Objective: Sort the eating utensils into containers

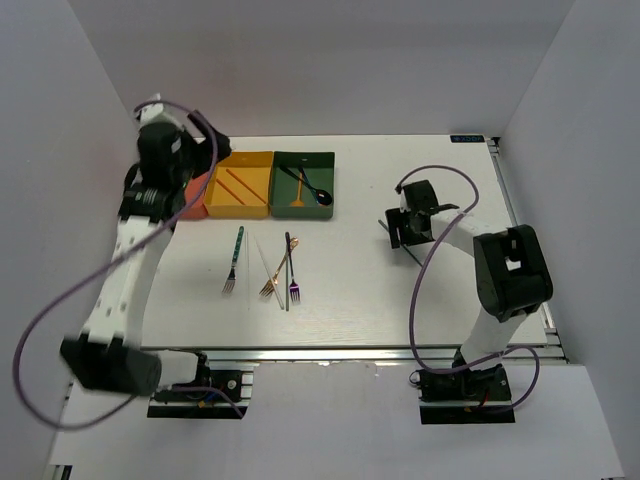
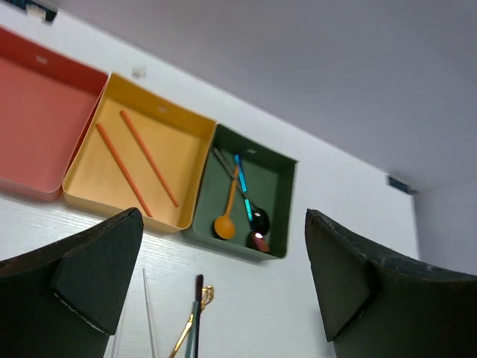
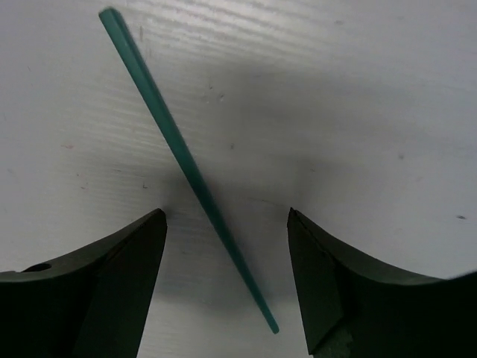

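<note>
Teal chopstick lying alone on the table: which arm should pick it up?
Right. The right gripper is open directly over the teal chopstick, which runs between its jaws. The left gripper, also open, is far off near the yellow tray.

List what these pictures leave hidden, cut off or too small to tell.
Red tray: top view, left arm covers most; left wrist view, frame edge cuts it.
Loose forks: top view, overlapping, too small to count.
Teal chopstick: top view, only a thin line by right gripper.
</note>
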You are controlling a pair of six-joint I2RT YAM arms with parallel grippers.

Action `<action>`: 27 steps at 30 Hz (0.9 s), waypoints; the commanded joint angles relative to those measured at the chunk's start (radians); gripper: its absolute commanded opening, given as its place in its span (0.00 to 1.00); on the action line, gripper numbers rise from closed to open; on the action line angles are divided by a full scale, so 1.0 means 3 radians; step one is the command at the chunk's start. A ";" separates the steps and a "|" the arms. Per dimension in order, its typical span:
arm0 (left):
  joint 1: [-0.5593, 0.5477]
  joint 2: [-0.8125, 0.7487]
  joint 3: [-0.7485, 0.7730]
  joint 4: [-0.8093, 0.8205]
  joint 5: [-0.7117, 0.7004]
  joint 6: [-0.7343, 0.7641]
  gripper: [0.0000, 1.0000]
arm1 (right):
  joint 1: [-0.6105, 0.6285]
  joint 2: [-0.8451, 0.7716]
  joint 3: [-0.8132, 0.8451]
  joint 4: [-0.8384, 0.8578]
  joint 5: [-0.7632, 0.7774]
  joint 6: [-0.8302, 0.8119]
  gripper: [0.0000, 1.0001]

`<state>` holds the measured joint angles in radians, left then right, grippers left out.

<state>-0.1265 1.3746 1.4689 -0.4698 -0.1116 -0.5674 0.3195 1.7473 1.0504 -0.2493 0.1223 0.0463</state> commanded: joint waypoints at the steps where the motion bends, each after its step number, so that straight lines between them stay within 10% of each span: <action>1: 0.0007 -0.0698 -0.0635 0.0134 0.0229 0.0158 0.98 | 0.0009 0.0183 0.0180 -0.0125 -0.0300 -0.0139 0.70; 11: 0.0007 -0.1217 -0.1541 -0.0091 0.0559 0.0414 0.98 | 0.0009 0.0710 0.0298 -0.0258 -0.0713 0.0019 0.00; 15: 0.0007 -0.1310 -0.2152 0.0786 0.1770 -0.0212 0.98 | 0.0009 0.0278 -0.0028 0.0347 -0.1674 0.0284 0.00; 18: -0.0110 -0.1269 -0.2767 0.2447 0.2626 -0.1169 0.98 | 0.0014 -0.0269 -0.0447 0.0982 -0.2384 0.0907 0.00; 22: -0.0609 -0.1233 -0.2755 0.2835 0.2301 -0.1101 0.98 | 0.0309 -0.0803 -0.1025 0.2560 -0.3035 0.2042 0.00; 27: -0.0887 -0.1013 -0.2544 0.2599 0.1841 -0.0916 0.98 | 0.0729 -0.1069 -0.1108 0.3233 -0.3092 0.2800 0.00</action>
<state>-0.3733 1.0561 0.6533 0.2417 0.5014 -0.8368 0.4843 1.4715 0.7246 0.4374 -0.6949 0.6674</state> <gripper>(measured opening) 0.981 0.012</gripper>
